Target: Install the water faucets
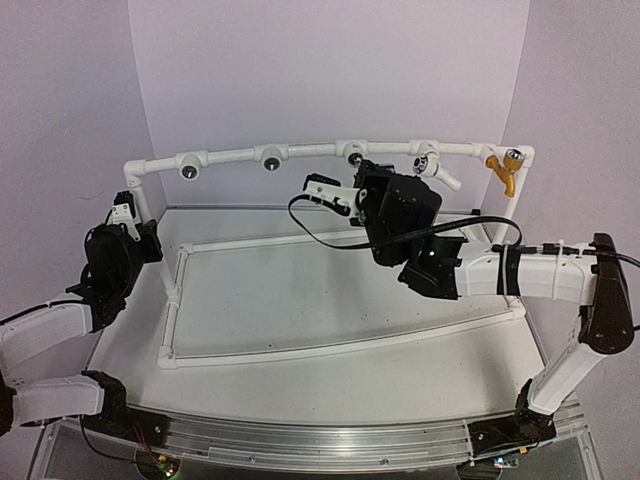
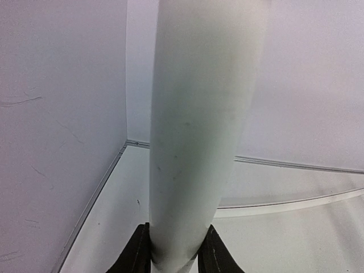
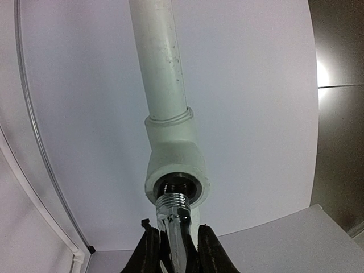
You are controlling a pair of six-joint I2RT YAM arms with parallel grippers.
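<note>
A silver-grey metal faucet is held in my right gripper, which is shut on its body. Its threaded end sits at the dark mouth of a white tee fitting; I cannot tell whether the threads are engaged. From above, the right gripper is up under the middle tee of the top rail. A white faucet and an orange-yellow faucet sit in the fittings further right. My left gripper is shut on the frame's left upright pipe, both fingers pressed against it.
The white pipe frame arches across the back, with a rectangular base on the table. Two tee fittings on the left show open dark holes. Walls close in on the left, back and right. The left gripper is beside the left wall.
</note>
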